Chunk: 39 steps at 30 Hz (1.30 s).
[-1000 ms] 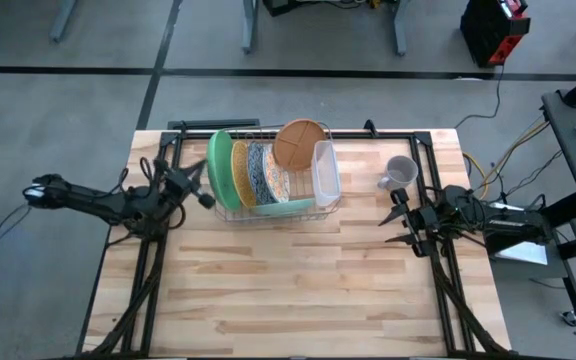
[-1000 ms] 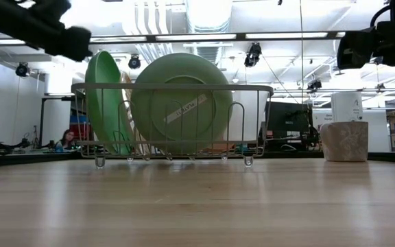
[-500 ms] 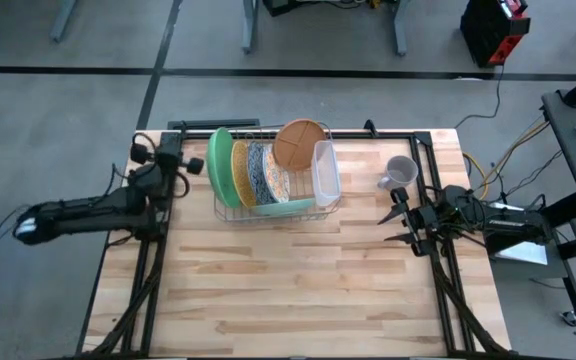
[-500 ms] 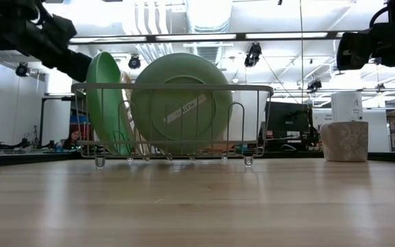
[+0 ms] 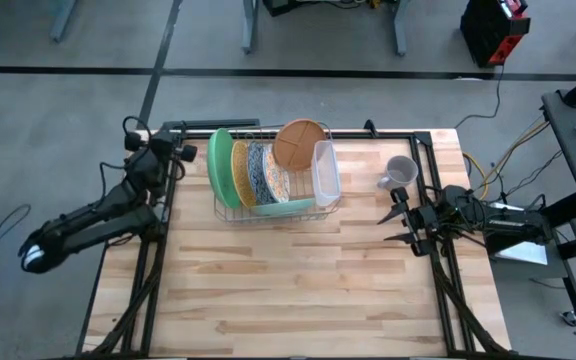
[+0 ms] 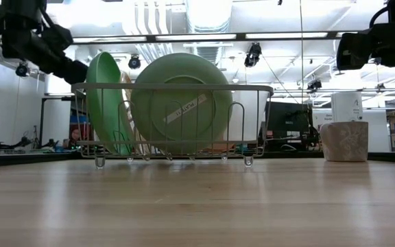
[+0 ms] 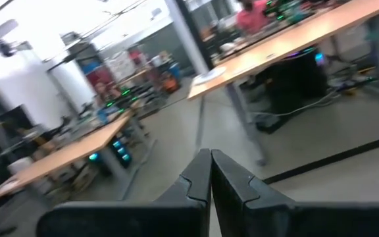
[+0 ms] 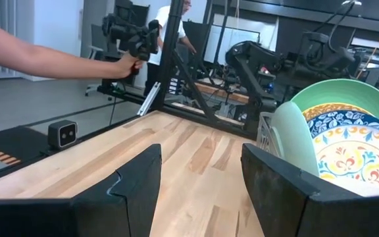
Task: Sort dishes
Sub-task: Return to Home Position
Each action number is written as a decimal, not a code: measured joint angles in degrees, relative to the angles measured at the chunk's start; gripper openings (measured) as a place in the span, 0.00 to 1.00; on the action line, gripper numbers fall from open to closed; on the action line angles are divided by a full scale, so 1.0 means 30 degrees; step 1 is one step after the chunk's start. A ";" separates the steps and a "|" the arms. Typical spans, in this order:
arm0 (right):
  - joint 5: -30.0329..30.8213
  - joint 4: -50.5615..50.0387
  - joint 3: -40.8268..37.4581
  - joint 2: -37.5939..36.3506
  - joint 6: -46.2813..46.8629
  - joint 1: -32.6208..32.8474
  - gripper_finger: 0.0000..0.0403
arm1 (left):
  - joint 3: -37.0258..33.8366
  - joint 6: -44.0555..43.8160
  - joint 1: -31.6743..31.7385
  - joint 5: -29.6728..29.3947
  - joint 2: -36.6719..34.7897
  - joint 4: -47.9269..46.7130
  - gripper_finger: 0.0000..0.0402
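Observation:
Several dishes stand on edge in the wire rack (image 5: pixel 230 208): a bright green plate (image 5: pixel 218 168) at its left end, then a gold speckled one (image 5: pixel 238 172), a floral one (image 5: pixel 263 172) and a pale teal one (image 5: pixel 293 205). The brown divided plate (image 5: pixel 301 143) leans at the rack's far side. My left gripper (image 5: pixel 173 150) is shut and empty near the table's far left corner, just left of the green plate (image 6: pixel 105 103) and apart from it. In its wrist view, my left gripper (image 7: pixel 209 158) points out into the room. My right gripper (image 5: pixel 393 215) hangs open and empty right of the rack.
A small grey mug (image 5: pixel 400 172) stands on the table at the far right, just beyond my right gripper (image 8: pixel 199 164). A clear container (image 5: pixel 325 172) sits at the rack's right end. Beyond the table, a person's arm (image 8: pixel 58 59) holds a black device. Bare wood fills the table's near half (image 5: pixel 298 290).
My left gripper has swung away from the rack's near left side toward the table's far left corner and has turned to point outward, past the far edge. The plates, the rack and my right arm have kept still.

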 joint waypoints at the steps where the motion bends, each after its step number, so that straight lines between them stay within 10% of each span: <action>1: 0.0078 0.0000 0.0000 0.0000 0.0000 0.0000 0.49 | 0.0000 0.0007 0.0438 0.0000 0.0048 0.0000 0.00; 9: 0.0638 -0.0029 0.0000 0.0007 -0.0080 0.0000 0.49 | 0.0000 -0.0301 0.3801 0.4154 0.1490 0.0135 0.00; 39: 0.0952 0.0066 -0.0007 0.0146 0.2433 0.0000 0.49 | -0.0051 -0.2900 0.3786 0.4000 0.1836 0.0415 0.00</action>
